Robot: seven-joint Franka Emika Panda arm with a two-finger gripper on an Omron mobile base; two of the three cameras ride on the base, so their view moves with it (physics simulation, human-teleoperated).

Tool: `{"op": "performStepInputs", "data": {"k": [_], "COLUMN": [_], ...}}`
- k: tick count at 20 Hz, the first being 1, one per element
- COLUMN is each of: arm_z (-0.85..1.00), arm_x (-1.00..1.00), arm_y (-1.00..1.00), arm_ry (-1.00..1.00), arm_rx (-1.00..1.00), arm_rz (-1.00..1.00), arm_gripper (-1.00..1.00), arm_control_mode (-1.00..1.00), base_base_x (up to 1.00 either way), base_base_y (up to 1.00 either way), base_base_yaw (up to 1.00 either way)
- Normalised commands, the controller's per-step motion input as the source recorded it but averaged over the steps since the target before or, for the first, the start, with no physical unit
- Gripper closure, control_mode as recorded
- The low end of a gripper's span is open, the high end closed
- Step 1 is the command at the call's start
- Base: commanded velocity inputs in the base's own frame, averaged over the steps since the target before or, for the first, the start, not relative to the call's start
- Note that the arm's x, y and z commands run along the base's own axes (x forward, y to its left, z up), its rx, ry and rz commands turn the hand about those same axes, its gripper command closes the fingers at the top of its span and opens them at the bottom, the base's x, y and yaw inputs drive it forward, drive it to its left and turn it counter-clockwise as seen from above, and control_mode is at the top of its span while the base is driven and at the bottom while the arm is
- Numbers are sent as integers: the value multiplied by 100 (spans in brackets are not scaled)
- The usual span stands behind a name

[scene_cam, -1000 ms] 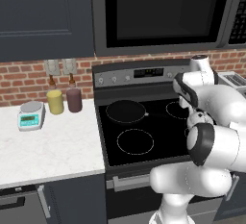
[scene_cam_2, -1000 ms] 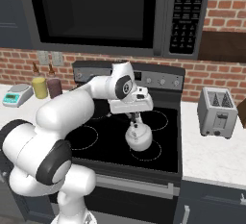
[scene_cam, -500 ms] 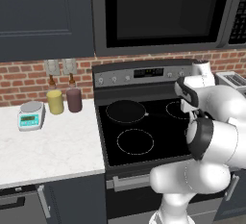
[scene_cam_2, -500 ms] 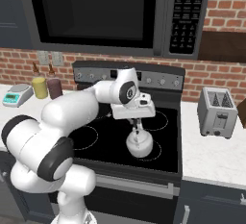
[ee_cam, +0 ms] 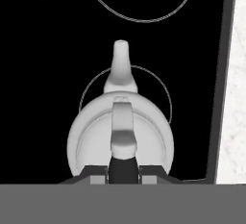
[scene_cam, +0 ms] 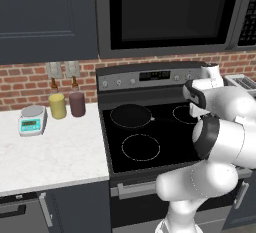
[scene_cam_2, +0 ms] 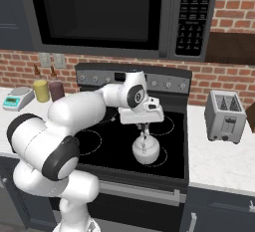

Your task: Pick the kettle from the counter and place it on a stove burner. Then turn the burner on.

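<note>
The white kettle (scene_cam_2: 145,151) hangs by its arched handle from my gripper (scene_cam_2: 143,128), which is shut on that handle. It is low over the cooktop's right-front stove burner (scene_cam_2: 163,159); whether its base touches the glass I cannot tell. In the hand view the kettle (ee_cam: 120,134) lies straight below my gripper (ee_cam: 124,168), spout pointing away, and the thin white ring of the stove burner (ee_cam: 166,91) shows around its far side. The white counter (ee_cam: 234,98) runs along the right of the cooktop.
A round black pan (scene_cam: 130,115) sits on the left-rear ring. A silver toaster (scene_cam_2: 225,115) stands on the counter right of the stove. A scale (scene_cam: 32,119) and two jars (scene_cam: 57,106) are on the left counter (scene_cam: 50,157). The knob panel (scene_cam_2: 164,82) runs behind the cooktop.
The gripper has carried the kettle down and toward the front of the cooktop, over the right-front ring. It has stayed shut on the handle.
</note>
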Motion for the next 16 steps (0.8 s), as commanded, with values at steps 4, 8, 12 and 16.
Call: {"op": "performStepInputs", "data": {"k": [4, 8, 12, 16], "arm_z": [-13, -18, -21, -2], "arm_x": [7, 0, 0, 0], "arm_y": [-15, -13, -4, 0], "arm_ry": [0, 0, 0, 0], "arm_rx": [0, 0, 0, 0], "arm_rz": [0, 0, 0, 0], "arm_gripper": [100, 100, 100, 100], "arm_control_mode": [-100, -100, -100, -100], "base_base_x": [0, 0, 0, 0], "base_base_y": [0, 0, 0, 0], "base_base_yaw": [0, 0, 0, 0]}}
